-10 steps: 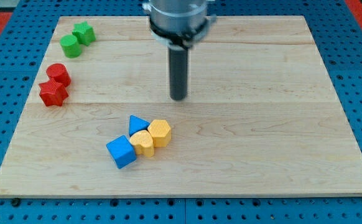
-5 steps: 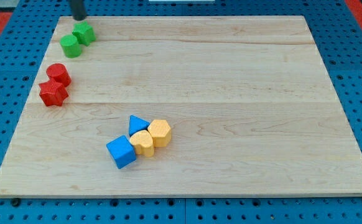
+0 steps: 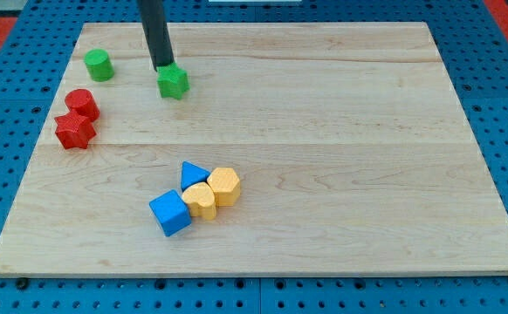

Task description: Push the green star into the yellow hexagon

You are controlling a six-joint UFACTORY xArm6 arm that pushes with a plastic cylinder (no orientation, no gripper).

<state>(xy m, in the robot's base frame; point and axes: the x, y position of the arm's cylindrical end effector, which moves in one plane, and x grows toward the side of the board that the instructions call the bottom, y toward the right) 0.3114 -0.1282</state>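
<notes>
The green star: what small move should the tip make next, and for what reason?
Probably keep pushing the green star toward the view's bottom and slightly to the right. My tip sits against the star's upper-left side, and the yellow hexagon lies well below and a little right of the star, with bare board between them. That line looks roughly correct, so only a small correction seems needed.

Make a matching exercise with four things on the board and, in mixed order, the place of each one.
Things:
1. green star
2. green cylinder
3. red star
4. yellow hexagon

Places:
A. right end of the blue and yellow cluster
B. top left corner area
C. just below my tip
D. left edge, under the red cylinder

Pairs: 1-C, 2-B, 3-D, 4-A
</notes>
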